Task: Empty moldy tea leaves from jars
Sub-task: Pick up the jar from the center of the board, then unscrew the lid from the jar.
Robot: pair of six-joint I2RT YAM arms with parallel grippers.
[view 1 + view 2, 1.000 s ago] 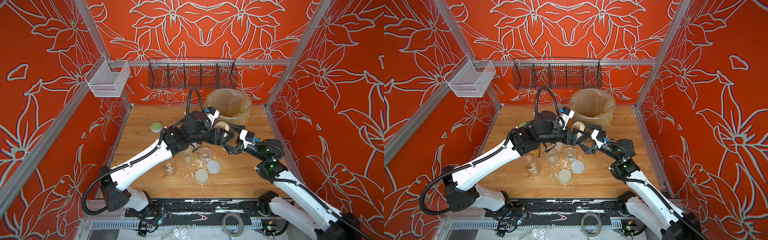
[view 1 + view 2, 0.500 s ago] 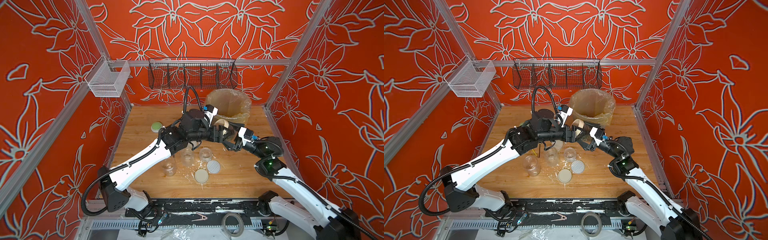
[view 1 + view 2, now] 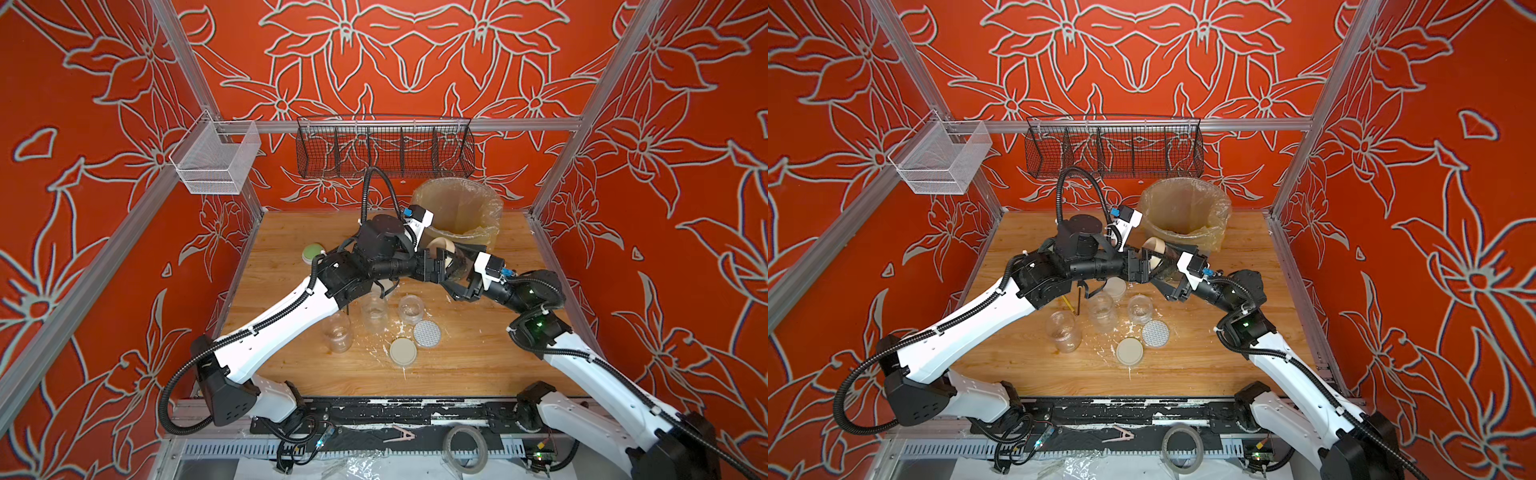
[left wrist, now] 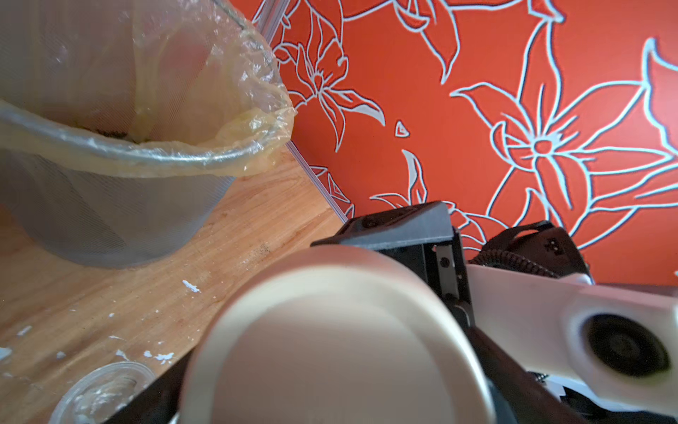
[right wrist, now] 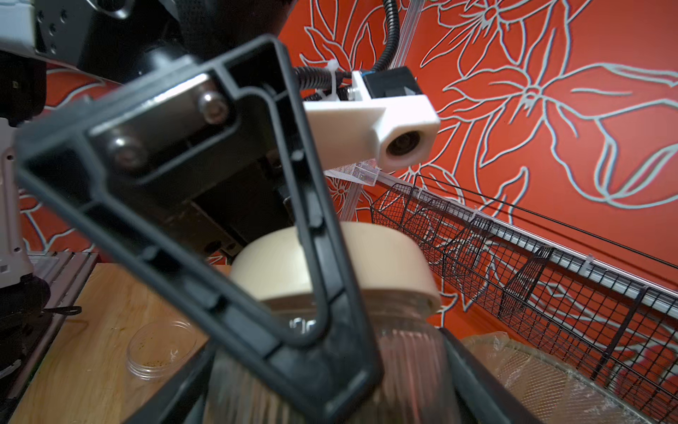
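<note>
I am seeing the left gripper [image 3: 437, 262] sitting around the cream lid [image 5: 378, 257], but I cannot tell whether its fingers are pressing it. The right gripper [image 3: 459, 270] is clamping the ribbed glass jar [image 5: 411, 359] of moldy tea leaves [image 3: 1166, 266], held aloft just beside the lined bin [image 3: 490, 208].

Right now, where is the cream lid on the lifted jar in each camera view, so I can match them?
In a top view: the cream lid sits mid-picture, just in front of the lined bin.
In a top view: likewise, before the bin.
Left wrist: large, blurred, nearest the camera.
Right wrist: capping the ribbed jar.
Shared landmark: the lined bin, seen in all four.
</note>
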